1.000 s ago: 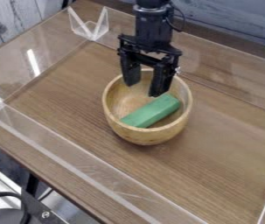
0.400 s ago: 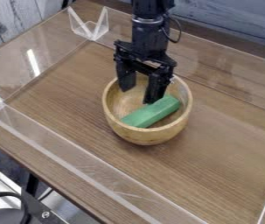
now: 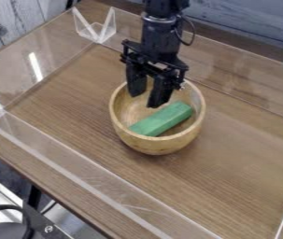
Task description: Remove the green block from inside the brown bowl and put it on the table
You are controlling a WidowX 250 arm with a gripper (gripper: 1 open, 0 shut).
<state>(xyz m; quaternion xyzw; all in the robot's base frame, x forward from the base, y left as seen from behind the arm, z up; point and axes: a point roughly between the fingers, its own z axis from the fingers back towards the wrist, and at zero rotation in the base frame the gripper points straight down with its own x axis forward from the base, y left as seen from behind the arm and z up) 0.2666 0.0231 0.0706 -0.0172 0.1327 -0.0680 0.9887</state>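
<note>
Tool (image 3: 152,91) jaws stand apart over your brown bowl's (image 3: 125,128) far side, just behind the green block (image 3: 162,119) lying inside.

Matte green block (image 3: 162,119) in smooth wooden bowl (image 3: 127,131).

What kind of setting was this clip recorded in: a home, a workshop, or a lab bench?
Most likely a lab test bench, not a home. The wood-grain table is fenced by low clear acrylic walls, a single black gripper hangs over it, and the only props are a brown bowl holding a green block.
</note>
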